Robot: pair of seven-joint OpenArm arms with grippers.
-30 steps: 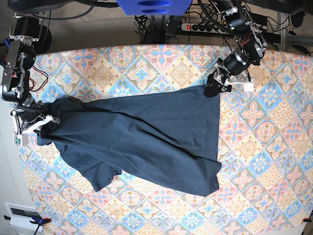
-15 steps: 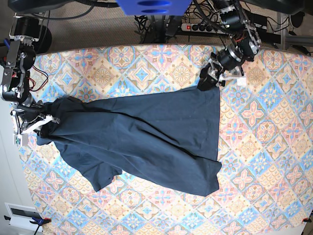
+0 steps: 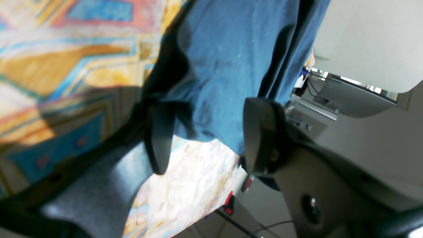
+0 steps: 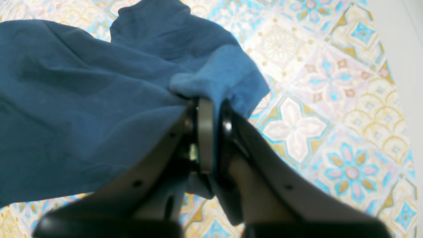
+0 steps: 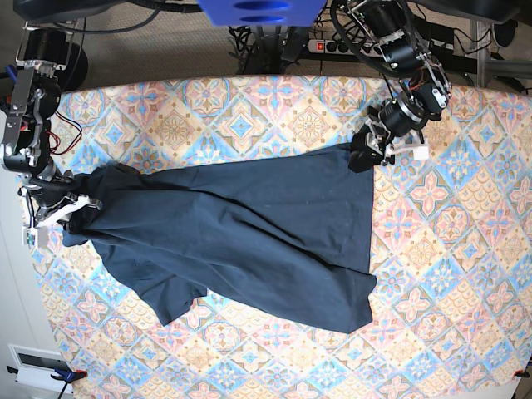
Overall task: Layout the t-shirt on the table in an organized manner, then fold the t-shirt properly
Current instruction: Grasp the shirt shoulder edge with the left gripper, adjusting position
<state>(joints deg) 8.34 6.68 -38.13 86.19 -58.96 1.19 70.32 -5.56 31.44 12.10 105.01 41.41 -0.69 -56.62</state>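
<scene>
Navy cotton, one t-shirt [image 5: 241,237], lies spread and wrinkled across the one desk [image 5: 465,274], running from 9 o'clock toward 4 o'clock in the base view. Two claws are in view. The right claw [image 4: 211,132], at 9 o'clock, is clamped tight on a bunched edge of the shirt. The left claw [image 5: 366,150], at 1 o'clock, sits over the shirt's upper corner with its fingers [image 3: 160,138] apart, cloth between them. That wrist view is blurred; whether the fingers touch cloth is unclear.
</scene>
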